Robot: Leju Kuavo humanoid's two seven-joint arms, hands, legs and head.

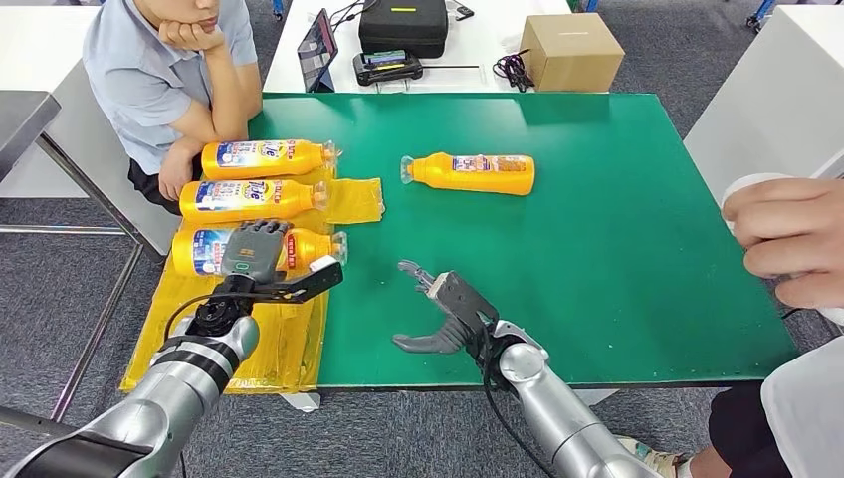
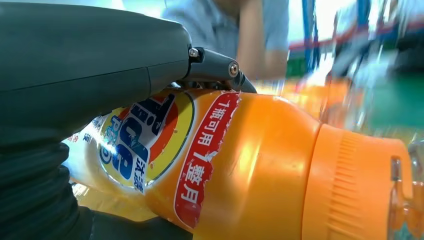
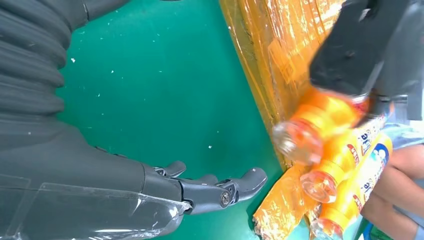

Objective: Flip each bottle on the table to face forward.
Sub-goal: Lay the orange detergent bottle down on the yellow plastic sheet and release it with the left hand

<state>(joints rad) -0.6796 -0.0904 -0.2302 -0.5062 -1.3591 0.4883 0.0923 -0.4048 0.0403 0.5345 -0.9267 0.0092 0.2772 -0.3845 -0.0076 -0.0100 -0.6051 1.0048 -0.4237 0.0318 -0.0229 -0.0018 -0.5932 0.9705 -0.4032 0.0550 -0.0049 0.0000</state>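
1. The left hand [image 1: 257, 251] lies over the nearest bottle [image 1: 311, 245], at the lower left of the head frame. Its fingers [image 2: 215, 65] curve across the labelled body and the thumb sits under it in the left wrist view, so the hand appears to hold the bottle around its middle — the cap end points toward the frame's centre.
2. The right hand [image 1: 438, 311] hovers low over the green table [image 1: 617, 249], at lower centre, fingers [image 3: 220, 187] spread wide and holding nothing. It is near the held bottle's cap but apart from it.
3. Risk: the body is smooth and rounded, so it may roll or slip in the grip as the wrist turns.
4. Risk: the bottle is held in the air above a crinkled yellow sheet [image 1: 289, 339] just beside a second bottle [image 1: 254, 197] — lifting too little could drag the sheet or nudge that neighbour.
5. A third bottle [image 1: 267, 157] lies beyond it, and a fourth bottle [image 1: 476, 171] lies alone at upper centre, well apart from both hands.
6. A person [image 1: 159, 70] sits at upper left, arm close to the row.
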